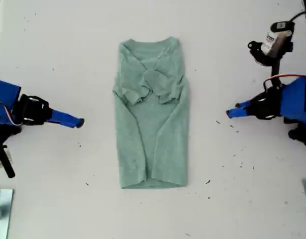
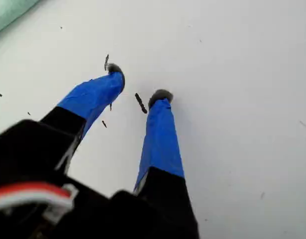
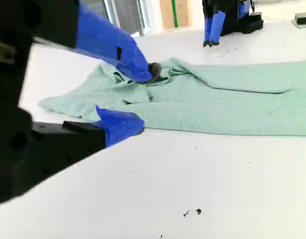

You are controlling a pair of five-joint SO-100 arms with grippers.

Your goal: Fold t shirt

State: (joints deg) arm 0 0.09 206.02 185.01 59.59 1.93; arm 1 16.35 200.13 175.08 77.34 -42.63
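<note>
The t shirt (image 1: 152,117) is pale green and soft. It lies flat in the middle of the white table, folded into a long narrow shape. Its sleeves are tucked across its chest, neck at the far end.

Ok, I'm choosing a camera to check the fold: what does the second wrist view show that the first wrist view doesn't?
Only the second wrist view: my second tool, open, the pale mint-green knit t shirt with bunched sleeves and long body. Only the first wrist view: black specks between the open tips of my first tool. Both: white table, some shirt, my first tool.
</note>
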